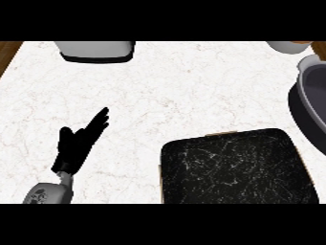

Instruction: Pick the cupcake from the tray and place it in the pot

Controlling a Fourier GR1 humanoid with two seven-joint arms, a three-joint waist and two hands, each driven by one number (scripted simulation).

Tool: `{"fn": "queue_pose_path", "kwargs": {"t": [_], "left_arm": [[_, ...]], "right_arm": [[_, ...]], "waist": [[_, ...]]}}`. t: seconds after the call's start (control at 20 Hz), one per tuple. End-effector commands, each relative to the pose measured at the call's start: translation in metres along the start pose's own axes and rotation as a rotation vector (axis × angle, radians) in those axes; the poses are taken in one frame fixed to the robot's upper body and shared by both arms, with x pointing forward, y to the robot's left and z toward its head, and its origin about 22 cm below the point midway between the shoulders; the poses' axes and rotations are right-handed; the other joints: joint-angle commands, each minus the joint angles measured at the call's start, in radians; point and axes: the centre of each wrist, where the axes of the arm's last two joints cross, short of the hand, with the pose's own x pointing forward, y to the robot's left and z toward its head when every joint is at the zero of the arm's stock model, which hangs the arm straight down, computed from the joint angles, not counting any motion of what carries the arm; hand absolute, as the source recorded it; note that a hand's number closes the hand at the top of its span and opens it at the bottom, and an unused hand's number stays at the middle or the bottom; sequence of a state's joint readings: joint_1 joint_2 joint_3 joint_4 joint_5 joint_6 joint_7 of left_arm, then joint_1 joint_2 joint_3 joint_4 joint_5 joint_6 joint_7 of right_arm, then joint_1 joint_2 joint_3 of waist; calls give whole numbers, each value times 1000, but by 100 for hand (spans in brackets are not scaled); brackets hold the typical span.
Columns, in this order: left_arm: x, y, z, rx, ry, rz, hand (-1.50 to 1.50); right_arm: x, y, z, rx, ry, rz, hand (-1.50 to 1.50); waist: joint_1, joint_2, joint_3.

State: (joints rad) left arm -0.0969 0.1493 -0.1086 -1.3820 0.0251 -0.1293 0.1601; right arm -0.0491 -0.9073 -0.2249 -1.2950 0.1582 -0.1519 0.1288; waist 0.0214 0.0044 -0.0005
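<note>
**Q:** ok so what's actually on the tabletop (165,81) here, counted?

**A:** One black marbled tray (236,167), lower right, running off the bottom edge, and nothing sits on the part that shows. One grey pot (320,103) at the right edge, cut off by the frame, just up and right of the tray's far corner. One pale container (94,50) with a dark base at the top edge, left of centre. One more pale thing (289,46) peeking in at the top right corner, too little of it to name

**Q:** and the cupcake?

**A:** Can't see it anywhere, not on the tray, not in the visible part of the pot

**Q:** hands?

**A:** Just one. The left robot hand (77,146) is over bare tabletop, well left of the tray, fingers straight and pointing up-right, holding nothing. The right one doesn't show
</note>
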Motion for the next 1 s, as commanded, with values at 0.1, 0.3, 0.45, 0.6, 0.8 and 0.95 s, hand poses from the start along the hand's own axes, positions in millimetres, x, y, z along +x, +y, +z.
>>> {"fn": "queue_pose_path", "kwargs": {"t": [0.1, 0.3, 0.45, 0.6, 0.8, 0.95], "left_arm": [[-15, -3, 2, -39, -1, -8, 0], [-3, 1, 0, -20, 2, -7, 0], [21, -1, -12, 4, -7, -4, 0], [1, -11, -6, -39, -5, -7, 0], [-4, -14, 2, -14, -13, -8, 0], [-4, 7, -4, -13, 9, 12, 0]], "right_arm": [[30, 18, -27, 22, 71, 287, 150], [29, 38, -38, 88, 128, 490, 150], [44, 82, -42, 245, 204, 454, 150], [37, 75, -58, 401, 379, 478, 150], [43, 98, -70, 499, 446, 464, -150], [72, 131, -72, 407, 325, 323, -150]], "waist": [[25, 7, -1], [35, 7, 0], [26, 5, 1], [42, 10, 1], [29, 6, 2], [13, 5, 2]]}}
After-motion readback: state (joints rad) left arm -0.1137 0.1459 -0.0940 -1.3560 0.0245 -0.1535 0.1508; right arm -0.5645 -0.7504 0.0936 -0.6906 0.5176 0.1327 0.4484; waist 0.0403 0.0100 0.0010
